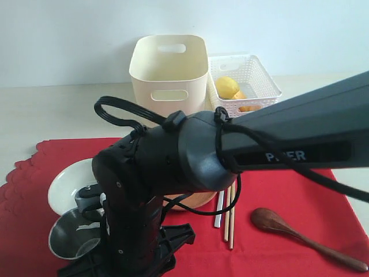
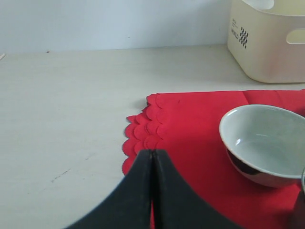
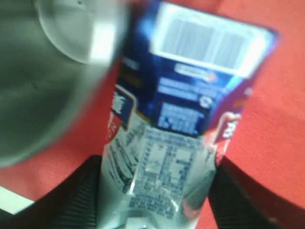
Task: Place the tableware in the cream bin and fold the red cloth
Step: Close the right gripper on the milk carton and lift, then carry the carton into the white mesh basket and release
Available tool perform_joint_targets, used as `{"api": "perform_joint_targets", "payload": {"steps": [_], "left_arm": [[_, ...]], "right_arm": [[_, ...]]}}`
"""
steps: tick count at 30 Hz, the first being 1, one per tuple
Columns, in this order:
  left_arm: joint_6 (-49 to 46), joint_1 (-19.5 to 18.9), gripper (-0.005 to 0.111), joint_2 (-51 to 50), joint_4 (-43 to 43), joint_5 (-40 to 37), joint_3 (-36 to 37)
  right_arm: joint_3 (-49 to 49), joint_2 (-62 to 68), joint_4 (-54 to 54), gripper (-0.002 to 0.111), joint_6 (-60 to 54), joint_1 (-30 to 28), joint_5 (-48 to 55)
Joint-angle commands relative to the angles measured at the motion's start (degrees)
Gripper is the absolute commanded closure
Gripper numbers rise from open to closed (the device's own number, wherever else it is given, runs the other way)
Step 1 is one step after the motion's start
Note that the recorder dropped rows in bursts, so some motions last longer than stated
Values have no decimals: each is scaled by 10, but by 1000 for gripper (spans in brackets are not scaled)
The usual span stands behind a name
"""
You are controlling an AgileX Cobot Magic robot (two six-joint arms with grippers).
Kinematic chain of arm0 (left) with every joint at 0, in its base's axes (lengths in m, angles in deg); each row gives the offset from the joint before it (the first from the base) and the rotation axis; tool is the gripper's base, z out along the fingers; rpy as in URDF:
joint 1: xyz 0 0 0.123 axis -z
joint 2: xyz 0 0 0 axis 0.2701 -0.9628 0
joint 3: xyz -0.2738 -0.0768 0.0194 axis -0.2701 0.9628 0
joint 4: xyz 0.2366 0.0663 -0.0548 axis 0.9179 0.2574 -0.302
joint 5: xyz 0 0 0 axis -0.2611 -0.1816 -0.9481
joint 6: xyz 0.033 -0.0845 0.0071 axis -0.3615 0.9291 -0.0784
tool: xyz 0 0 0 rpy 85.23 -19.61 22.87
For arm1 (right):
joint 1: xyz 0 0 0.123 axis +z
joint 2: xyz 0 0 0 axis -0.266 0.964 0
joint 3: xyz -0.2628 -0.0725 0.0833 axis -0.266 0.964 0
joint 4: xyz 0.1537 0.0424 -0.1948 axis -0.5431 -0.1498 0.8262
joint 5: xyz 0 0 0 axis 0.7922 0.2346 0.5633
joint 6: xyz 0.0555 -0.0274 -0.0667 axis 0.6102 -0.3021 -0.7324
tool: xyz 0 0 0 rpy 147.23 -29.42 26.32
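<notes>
Tableware lies on the red cloth (image 1: 277, 190), which is spread flat: a pale bowl (image 1: 64, 183) and a steel cup (image 1: 69, 236) at the near left, with the cup nearer than the bowl and just beside it. A brown plate (image 1: 199, 201) at the middle is mostly hidden under the right arm (image 1: 190, 156). To its right a knife (image 1: 219, 211) and chopsticks (image 1: 230, 222) lie side by side, and a dark wooden spoon (image 1: 300, 232) lies well apart at the near right. The cream bin (image 1: 168, 72) stands upright on the bare table (image 1: 52, 109) beyond the cloth's far edge, a white basket (image 1: 253, 81) holding a lemon (image 1: 226, 86) just to its right. The right arm reaches across to the left, its gripper (image 3: 157, 164) set wide around a blue-and-white milk carton (image 3: 190, 95) beside the cup, a finger against each side. The left gripper (image 2: 152, 151), jaws pressed together and holding nothing, hangs over the cloth's scalloped left edge.
</notes>
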Motion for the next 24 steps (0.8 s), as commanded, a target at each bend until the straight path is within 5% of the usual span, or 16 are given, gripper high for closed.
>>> {"api": "perform_joint_targets", "payload": {"steps": [1,3,11,24], "left_arm": [[0,0,107,4,-7,5,2],[0,0,107,4,-7,5,2],[0,0,107,4,-7,5,2],[0,0,107,4,-7,5,2]], "right_arm": [[-3,0,7,98,6,2,-9],[-3,0,7,108,6,2,-7],[-3,-16,14,108,6,2,25],[-3,-172,218,108,128,1,117]]}}
